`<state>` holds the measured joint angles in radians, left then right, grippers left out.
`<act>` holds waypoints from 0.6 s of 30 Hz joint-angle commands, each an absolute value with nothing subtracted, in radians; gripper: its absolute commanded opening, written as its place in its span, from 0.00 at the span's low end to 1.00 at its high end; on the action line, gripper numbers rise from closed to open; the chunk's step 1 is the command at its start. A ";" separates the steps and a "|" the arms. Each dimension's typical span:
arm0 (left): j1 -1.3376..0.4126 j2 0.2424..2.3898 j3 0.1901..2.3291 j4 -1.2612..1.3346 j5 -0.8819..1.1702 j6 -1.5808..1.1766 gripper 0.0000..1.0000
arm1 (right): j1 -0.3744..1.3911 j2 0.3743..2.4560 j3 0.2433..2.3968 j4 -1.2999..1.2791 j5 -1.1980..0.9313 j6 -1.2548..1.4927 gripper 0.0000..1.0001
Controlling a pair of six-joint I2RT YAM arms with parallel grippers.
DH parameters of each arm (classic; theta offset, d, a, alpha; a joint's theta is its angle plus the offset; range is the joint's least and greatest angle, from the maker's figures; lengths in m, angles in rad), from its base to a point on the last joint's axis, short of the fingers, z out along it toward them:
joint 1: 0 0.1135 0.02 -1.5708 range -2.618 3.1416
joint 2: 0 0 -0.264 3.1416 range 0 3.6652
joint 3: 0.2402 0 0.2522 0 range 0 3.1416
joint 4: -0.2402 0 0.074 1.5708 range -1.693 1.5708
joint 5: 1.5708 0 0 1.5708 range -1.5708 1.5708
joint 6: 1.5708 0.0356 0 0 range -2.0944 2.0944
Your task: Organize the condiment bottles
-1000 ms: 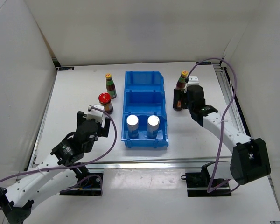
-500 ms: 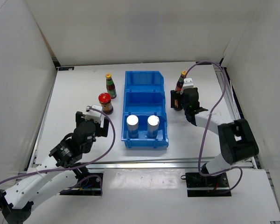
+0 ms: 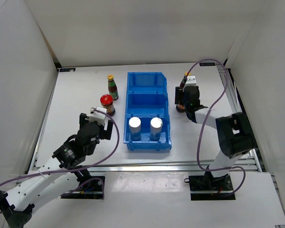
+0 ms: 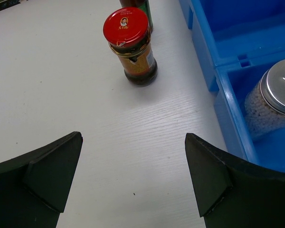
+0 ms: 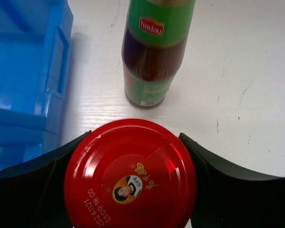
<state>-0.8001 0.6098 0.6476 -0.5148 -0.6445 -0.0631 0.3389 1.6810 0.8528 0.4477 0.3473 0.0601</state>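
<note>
In the right wrist view my right gripper [image 5: 131, 178] is shut on a dark jar with a red lid [image 5: 130, 175], one finger pressed on each side of the lid. A slim green-necked bottle [image 5: 154, 52] stands just beyond it. In the top view the right gripper [image 3: 181, 101] is right of the blue bin [image 3: 147, 76] and hides that jar; the bottle's yellow cap [image 3: 186, 74] shows behind it. My left gripper [image 4: 133, 178] is open and empty. Ahead of it stands a second red-lidded jar [image 4: 132, 45], with a second slim bottle [image 3: 112, 87] beyond. Two white silver-capped bottles [image 3: 134, 127] [image 3: 156, 127] stand in the bin's near compartment.
The blue bin has three compartments; the far two hold nothing. Its wall is close on the left of the right gripper [image 5: 23, 71] and on the right of the left gripper [image 4: 218, 42]. White walls enclose the table on three sides.
The right arm has folded in, its elbow swinging away and to the left, and the right gripper has shifted slightly farther, towards the slim bottle. The left arm has barely moved.
</note>
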 commanded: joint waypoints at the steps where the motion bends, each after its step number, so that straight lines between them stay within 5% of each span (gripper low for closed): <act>1: -0.795 0.617 0.646 -0.497 -0.627 -0.058 1.00 | 0.328 1.704 0.907 0.483 0.368 0.083 0.74; 18: -0.795 0.635 0.637 -0.497 -0.627 -0.058 1.00 | 0.319 1.608 0.979 0.286 0.321 0.103 0.10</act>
